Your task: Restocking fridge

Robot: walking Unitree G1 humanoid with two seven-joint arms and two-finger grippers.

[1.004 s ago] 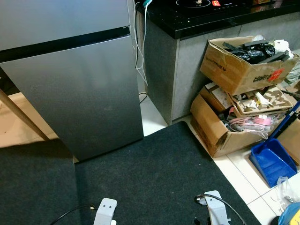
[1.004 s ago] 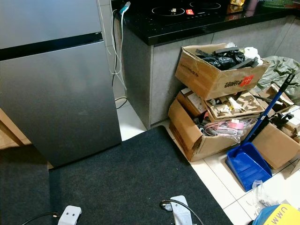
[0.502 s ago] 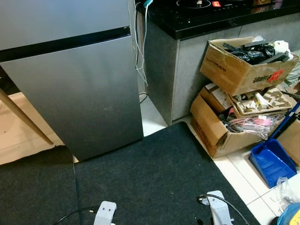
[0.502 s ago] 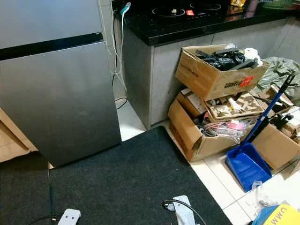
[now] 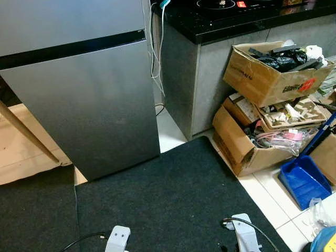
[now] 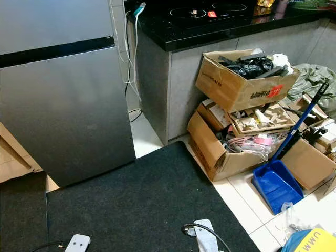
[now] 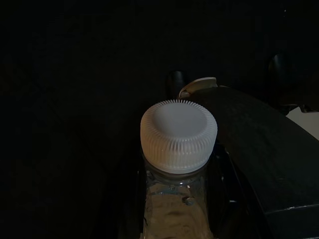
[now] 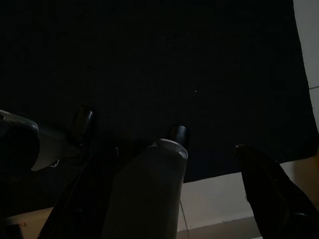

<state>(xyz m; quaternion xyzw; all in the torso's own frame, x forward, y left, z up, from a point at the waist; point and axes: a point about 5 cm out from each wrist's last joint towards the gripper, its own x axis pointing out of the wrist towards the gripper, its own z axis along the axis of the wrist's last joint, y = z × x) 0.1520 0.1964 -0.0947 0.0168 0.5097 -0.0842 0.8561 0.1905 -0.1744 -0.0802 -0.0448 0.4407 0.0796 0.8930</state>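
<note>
Silver fridge [image 5: 79, 94] stands shut ahead, both doors closed, so restocking has barely begun. Well short of it, over the black mat [image 5: 168, 199], the left end effector [image 7: 174, 199] grips a clear white-capped bottle [image 7: 178, 135]; the right end effector [image 8: 169, 189] hangs spread and empty.

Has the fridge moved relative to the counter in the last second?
No. The fridge keeps the same gap to the black-topped counter, with the white cables hanging between them as before. The slight frame shift is camera motion.
</note>
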